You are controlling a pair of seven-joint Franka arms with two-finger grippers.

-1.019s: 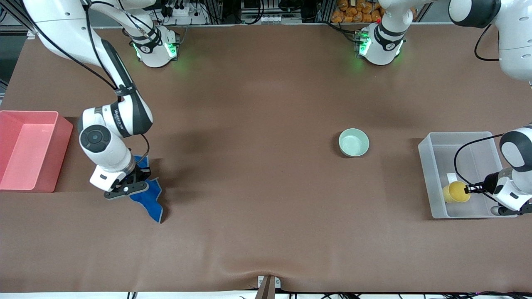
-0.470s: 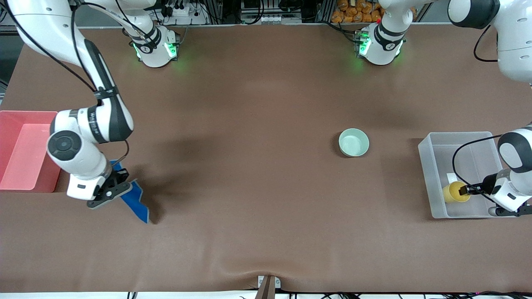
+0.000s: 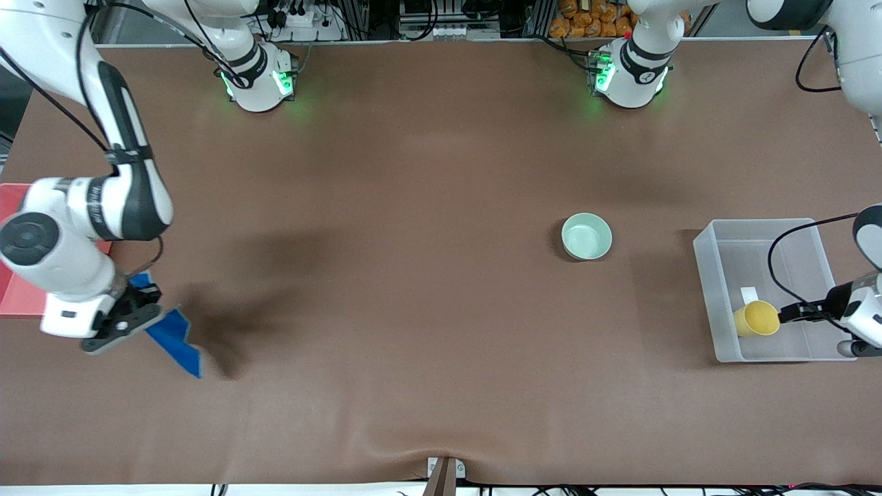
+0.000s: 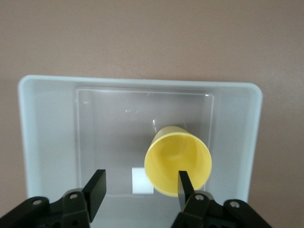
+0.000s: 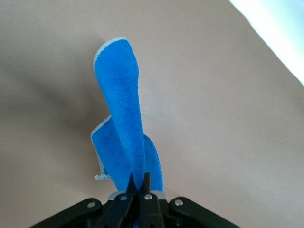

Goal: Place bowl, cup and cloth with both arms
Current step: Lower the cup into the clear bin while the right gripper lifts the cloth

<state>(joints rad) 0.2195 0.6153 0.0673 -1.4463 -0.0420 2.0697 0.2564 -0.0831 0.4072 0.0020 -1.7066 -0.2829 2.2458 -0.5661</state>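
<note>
Blue cloth (image 3: 173, 339): we see it hanging in folds from the right gripper, lifted clear of the brown table (image 3: 427, 358) at the right arm's end; its lowest corner is the item nearest the front camera.
Right gripper (image 3: 120, 318): we find it up in the air over bare table surface just beside the red bin, fingers pinched tight on the top of the cloth. In the right wrist view the gripper (image 5: 140, 183) shows its fingers closed together, with the cloth (image 5: 121, 118) drooping from them, its pale stitched edging visible.
Yellow cup (image 3: 756, 318): we locate it inside the clear plastic bin (image 3: 710, 289), in the part of the bin nearer the front camera. It stands upright; the left wrist view shows the cup (image 4: 178, 164) with its open mouth facing the camera.
Left gripper (image 3: 792, 312): we see it over the clear bin, beside the cup. In the left wrist view the gripper (image 4: 140, 183) has its fingers spread apart and is released; one finger overlaps the cup's rim, and we cannot tell whether it touches.
White label (image 4: 141, 180): on the bin floor (image 4: 109, 142), beside the cup.
Mint-green bowl (image 3: 586, 236): upright on the table, farther from the front camera than the cup, near the clear bin but apart from it.
Red bin (image 3: 17, 296): at the right arm's end, largely covered by the right arm (image 3: 76, 213).
</note>
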